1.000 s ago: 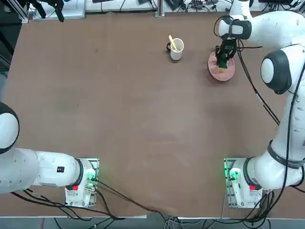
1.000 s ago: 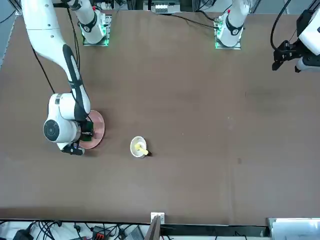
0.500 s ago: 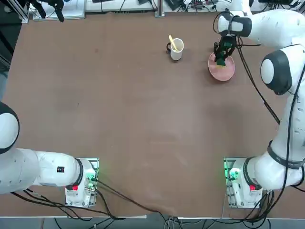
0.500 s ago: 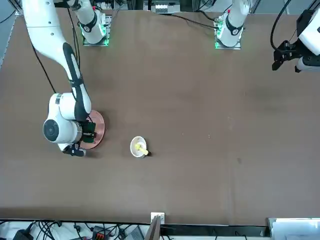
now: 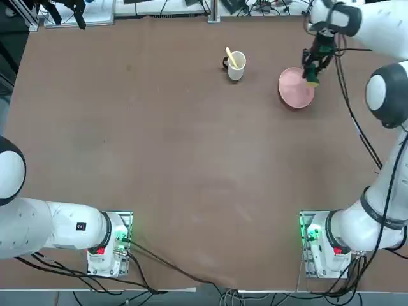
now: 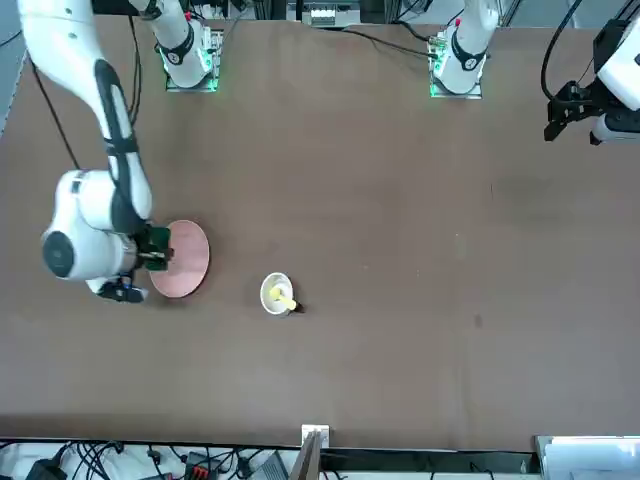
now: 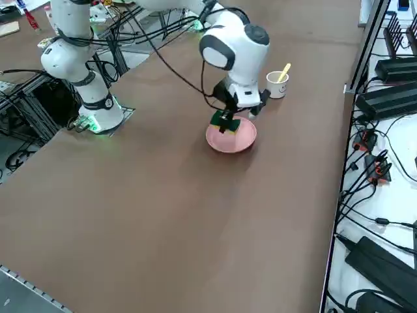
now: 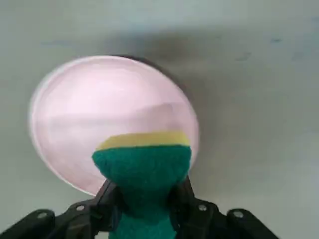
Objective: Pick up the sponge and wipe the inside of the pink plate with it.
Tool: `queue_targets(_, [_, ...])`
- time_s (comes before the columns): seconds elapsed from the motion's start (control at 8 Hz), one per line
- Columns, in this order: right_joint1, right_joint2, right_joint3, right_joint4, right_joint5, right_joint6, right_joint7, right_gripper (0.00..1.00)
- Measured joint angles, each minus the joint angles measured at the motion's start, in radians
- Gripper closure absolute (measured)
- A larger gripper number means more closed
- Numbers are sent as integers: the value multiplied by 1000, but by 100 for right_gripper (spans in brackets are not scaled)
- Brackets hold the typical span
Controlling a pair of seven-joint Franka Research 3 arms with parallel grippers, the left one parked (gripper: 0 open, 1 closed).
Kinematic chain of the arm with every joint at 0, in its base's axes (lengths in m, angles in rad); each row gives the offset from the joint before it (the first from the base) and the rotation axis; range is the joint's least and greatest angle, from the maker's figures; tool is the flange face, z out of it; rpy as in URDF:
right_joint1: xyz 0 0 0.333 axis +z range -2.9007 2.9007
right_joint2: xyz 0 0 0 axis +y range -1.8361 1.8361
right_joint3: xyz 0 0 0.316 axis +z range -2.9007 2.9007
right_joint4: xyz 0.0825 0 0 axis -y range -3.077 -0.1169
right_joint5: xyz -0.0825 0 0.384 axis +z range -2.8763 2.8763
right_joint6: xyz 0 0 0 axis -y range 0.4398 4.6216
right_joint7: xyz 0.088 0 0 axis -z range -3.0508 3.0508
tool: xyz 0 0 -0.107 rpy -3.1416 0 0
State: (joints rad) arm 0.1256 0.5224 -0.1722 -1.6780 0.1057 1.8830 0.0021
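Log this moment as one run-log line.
right gripper: shut on sponge | position: at pink plate edge | white mug: untouched

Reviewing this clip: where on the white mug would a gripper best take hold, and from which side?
Probably from above, pinching the white mug's rim on the side away from the yellow utensil: it stands upright with its mouth open, and the utensil leans out over one edge. Its small dark handle looks too slight.
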Motion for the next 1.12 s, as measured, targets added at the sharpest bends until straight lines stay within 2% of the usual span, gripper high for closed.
queue_targets(0.38, [-98, -11, -5, -56, -117, 34, -79, 48])
queue_targets(0.75, [-193, -9, -8, -131, -126, 155, -237, 47])
queue_targets(1.12, [-249, -2, -8, -222, -162, 287, -297, 45])
